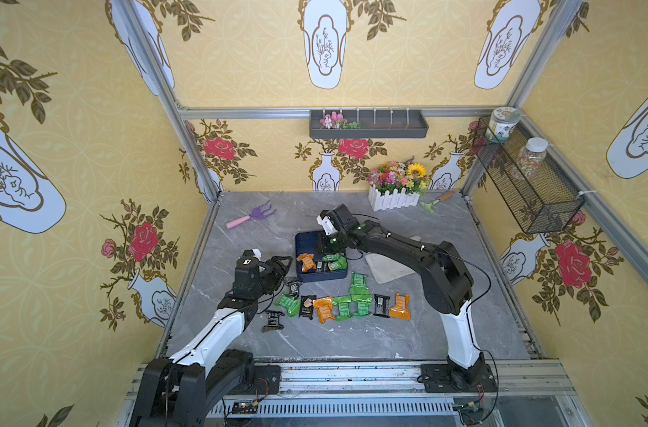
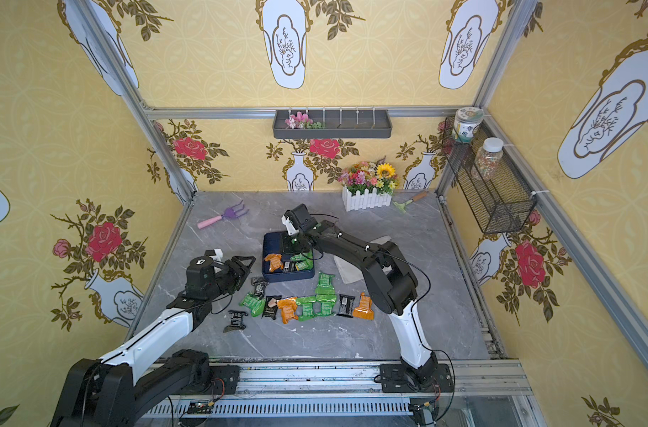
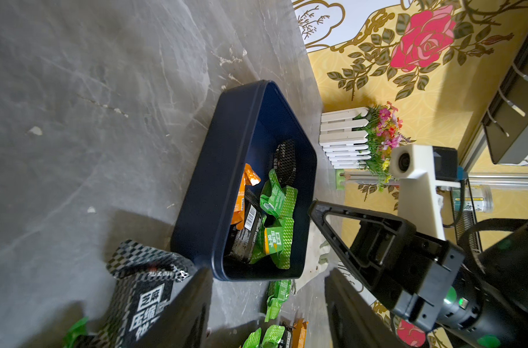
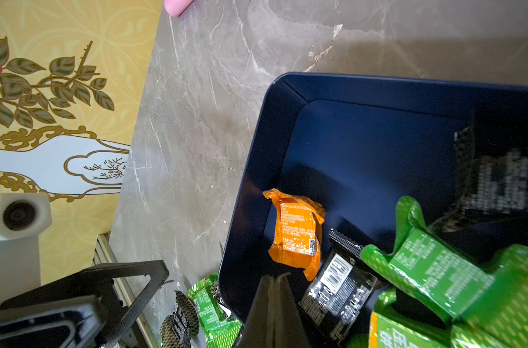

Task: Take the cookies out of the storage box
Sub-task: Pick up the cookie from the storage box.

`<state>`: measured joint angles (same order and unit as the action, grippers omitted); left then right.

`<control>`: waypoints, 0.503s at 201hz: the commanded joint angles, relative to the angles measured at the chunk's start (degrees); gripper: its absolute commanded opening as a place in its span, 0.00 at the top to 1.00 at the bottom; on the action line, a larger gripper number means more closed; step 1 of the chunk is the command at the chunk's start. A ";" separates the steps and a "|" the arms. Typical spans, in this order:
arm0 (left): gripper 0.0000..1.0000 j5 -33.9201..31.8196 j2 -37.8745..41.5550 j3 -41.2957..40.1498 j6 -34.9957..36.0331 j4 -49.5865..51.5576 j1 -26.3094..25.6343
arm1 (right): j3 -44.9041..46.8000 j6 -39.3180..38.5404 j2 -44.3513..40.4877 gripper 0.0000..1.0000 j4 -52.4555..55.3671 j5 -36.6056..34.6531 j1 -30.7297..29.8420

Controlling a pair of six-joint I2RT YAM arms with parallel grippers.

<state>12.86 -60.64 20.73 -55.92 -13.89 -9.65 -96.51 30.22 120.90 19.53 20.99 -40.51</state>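
Some cookies (image 1: 306,261) lie in the blue box (image 1: 301,240) in both top views; more sit on the table (image 1: 241,240). Left wrist: shiny green, orange, black packs; left claw (image 3: 267,272) spread wide, empty. Right wrist: right claw (image 4: 273,286) closed tight, empty, over box.

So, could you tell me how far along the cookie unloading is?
Done: about ten cookies lie on the table. In hand: nothing visibly; the right claw is shut over the storage box, the left claw open beside it. Left: about five inside, including the orange packet.
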 commanded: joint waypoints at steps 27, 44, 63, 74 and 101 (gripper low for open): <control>0.36 1.89 -4.25 -0.47 0.02 -4.05 -0.02 | -4.44 0.67 5.07 0.49 -1.05 -1.82 0.07; 0.36 2.38 -5.85 -0.10 0.07 -4.69 -0.01 | -5.77 -0.05 7.21 0.47 -0.84 -1.94 0.13; 0.37 3.08 -7.39 0.44 0.02 -5.43 -0.02 | -7.80 -1.84 9.50 0.47 0.48 -1.58 0.56; 0.38 3.38 -8.26 0.63 0.21 -5.84 -0.04 | -8.71 -2.71 10.63 0.46 0.76 0.05 0.91; 0.38 3.83 -10.38 1.08 0.46 -6.53 -0.02 | -10.71 -4.39 13.34 0.44 1.25 4.20 0.96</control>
<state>15.35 -69.52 21.54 -55.96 -18.22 -9.65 -105.62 28.27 132.53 20.01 21.30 -39.59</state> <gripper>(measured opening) 0.619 0.555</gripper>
